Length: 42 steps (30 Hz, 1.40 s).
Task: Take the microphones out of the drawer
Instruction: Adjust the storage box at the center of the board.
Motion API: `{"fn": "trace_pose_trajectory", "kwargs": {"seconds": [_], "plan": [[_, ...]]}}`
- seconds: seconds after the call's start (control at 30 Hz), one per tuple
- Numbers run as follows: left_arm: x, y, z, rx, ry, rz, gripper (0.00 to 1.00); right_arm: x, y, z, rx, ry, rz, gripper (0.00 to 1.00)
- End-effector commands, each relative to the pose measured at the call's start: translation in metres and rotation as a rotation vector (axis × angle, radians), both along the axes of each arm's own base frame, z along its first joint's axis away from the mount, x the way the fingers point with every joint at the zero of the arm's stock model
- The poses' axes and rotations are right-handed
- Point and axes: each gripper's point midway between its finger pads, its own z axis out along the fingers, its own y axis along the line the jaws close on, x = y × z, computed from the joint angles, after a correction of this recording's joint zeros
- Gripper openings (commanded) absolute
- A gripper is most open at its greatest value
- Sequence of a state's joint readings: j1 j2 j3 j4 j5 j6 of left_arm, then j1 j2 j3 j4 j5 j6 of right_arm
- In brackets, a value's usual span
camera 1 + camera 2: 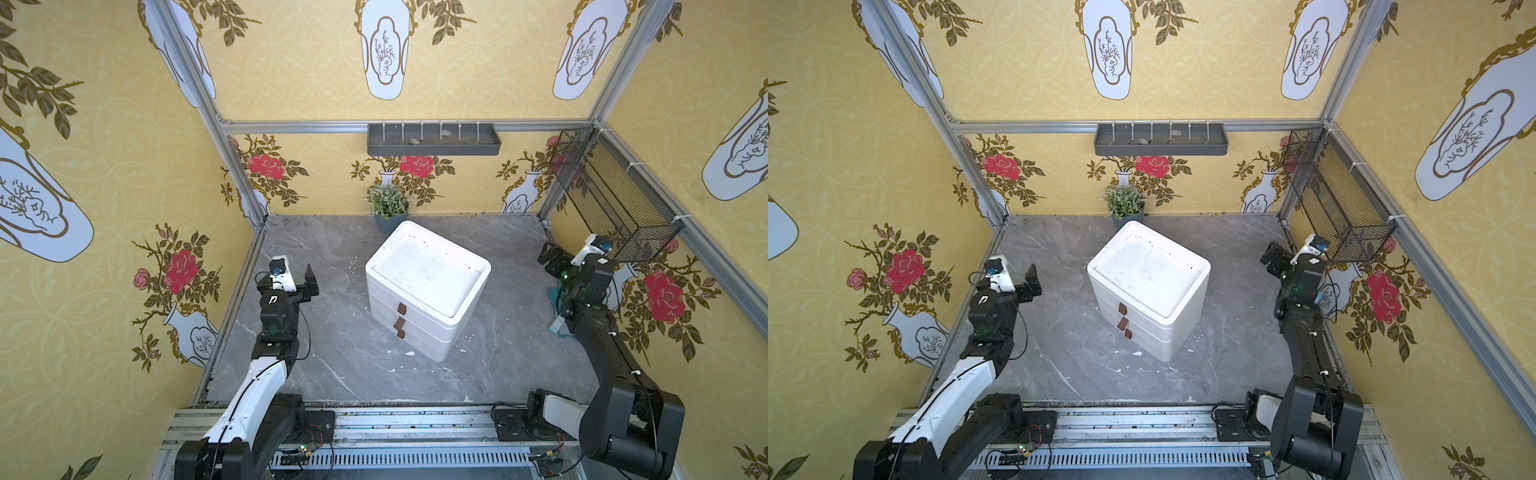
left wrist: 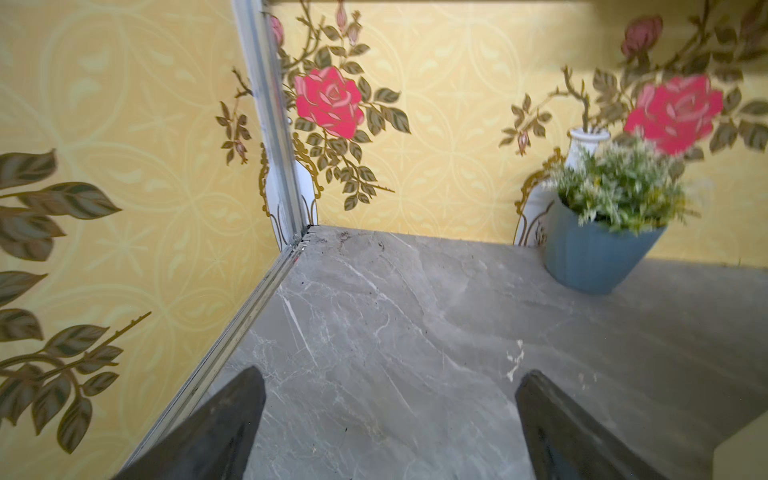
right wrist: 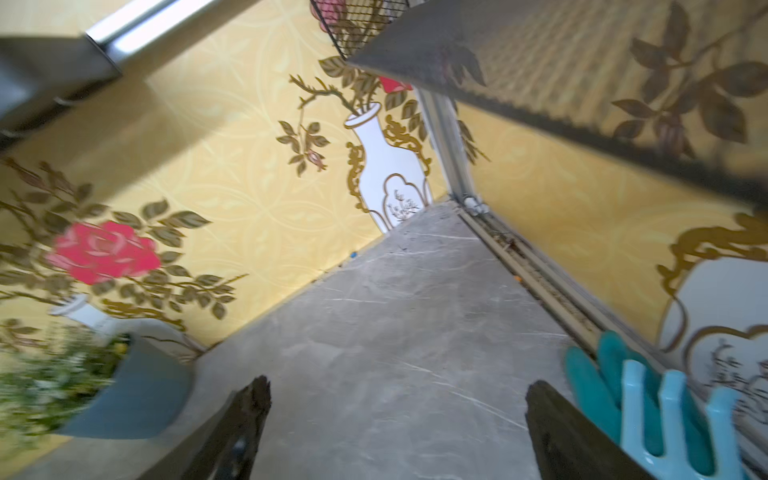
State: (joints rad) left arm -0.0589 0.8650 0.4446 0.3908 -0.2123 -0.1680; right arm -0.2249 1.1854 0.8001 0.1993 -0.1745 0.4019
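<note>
A white drawer unit (image 1: 428, 286) (image 1: 1148, 286) stands in the middle of the grey marble table, turned at an angle. Its drawers are pushed in, with brown pull tabs (image 1: 401, 309) on the front. The microphone is hidden from every view. My left gripper (image 1: 309, 284) (image 1: 1032, 282) (image 2: 392, 374) hovers left of the unit, open and empty, well apart from it. Near the right wall, my right gripper (image 1: 548, 255) (image 1: 1271, 253) (image 3: 401, 382) is raised, also open with nothing between its fingers.
A potted plant (image 1: 388, 205) (image 2: 602, 232) (image 3: 104, 382) stands just behind the unit at the back wall. A black wire basket (image 1: 611, 195) hangs on the right wall above the right arm. A grey shelf (image 1: 434, 139) is on the back wall. A teal and light-blue plastic item (image 3: 665, 415) lies by the right wall.
</note>
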Motion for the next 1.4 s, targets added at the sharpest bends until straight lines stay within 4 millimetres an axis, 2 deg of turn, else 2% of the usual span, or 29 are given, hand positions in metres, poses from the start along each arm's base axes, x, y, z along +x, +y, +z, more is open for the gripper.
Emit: {"fn": "trace_pose_trajectory", "kwargs": {"seconds": [0.0,0.1,0.23,0.37,0.43,0.53,0.6,0.7,0.8,0.9,1.0,1.13,1.3,1.37], "plan": [[-0.016,0.006,-0.031,-0.221,0.246,0.092,1.00,-0.006,0.041,-0.017,0.204,0.218,0.170,0.98],[-0.020,-0.007,-0.026,-0.337,0.328,0.057,1.00,0.003,0.088,0.002,0.140,0.289,0.307,0.98],[-0.028,-0.022,-0.026,-0.521,0.346,0.030,1.00,-0.009,0.183,0.017,-0.047,0.392,0.554,0.99],[-0.034,-0.038,-0.027,-0.680,0.344,-0.013,1.00,-0.027,0.239,0.030,-0.143,0.396,0.700,1.00],[-0.036,-0.046,-0.022,-0.719,0.343,-0.051,1.00,-0.039,0.267,0.033,-0.187,0.395,0.782,1.00],[-0.037,-0.057,-0.014,-0.757,0.344,-0.101,1.00,-0.051,0.294,0.020,-0.305,0.440,0.846,1.00],[-0.038,-0.063,-0.010,-0.770,0.347,-0.131,1.00,-0.056,0.306,0.005,-0.405,0.497,0.870,1.00],[-0.038,-0.073,-0.005,-0.775,0.353,-0.166,1.00,-0.056,0.310,-0.011,-0.500,0.547,0.872,0.99],[-0.039,-0.081,-0.005,-0.786,0.364,-0.186,1.00,-0.053,0.313,-0.010,-0.534,0.532,0.877,0.98],[-0.040,-0.088,-0.007,-0.794,0.377,-0.200,1.00,-0.051,0.316,-0.009,-0.556,0.508,0.894,0.92],[-0.039,-0.095,-0.009,-0.794,0.387,-0.212,1.00,-0.049,0.316,-0.013,-0.589,0.503,0.903,0.80],[-0.038,-0.101,-0.009,-0.790,0.388,-0.220,1.00,-0.047,0.316,-0.017,-0.617,0.486,0.914,0.60],[-0.037,-0.106,-0.009,-0.791,0.395,-0.231,1.00,-0.043,0.317,-0.018,-0.593,0.467,0.930,0.36],[-0.036,-0.108,-0.008,-0.790,0.397,-0.238,1.00,-0.042,0.315,-0.019,-0.573,0.465,0.934,0.30]]}}
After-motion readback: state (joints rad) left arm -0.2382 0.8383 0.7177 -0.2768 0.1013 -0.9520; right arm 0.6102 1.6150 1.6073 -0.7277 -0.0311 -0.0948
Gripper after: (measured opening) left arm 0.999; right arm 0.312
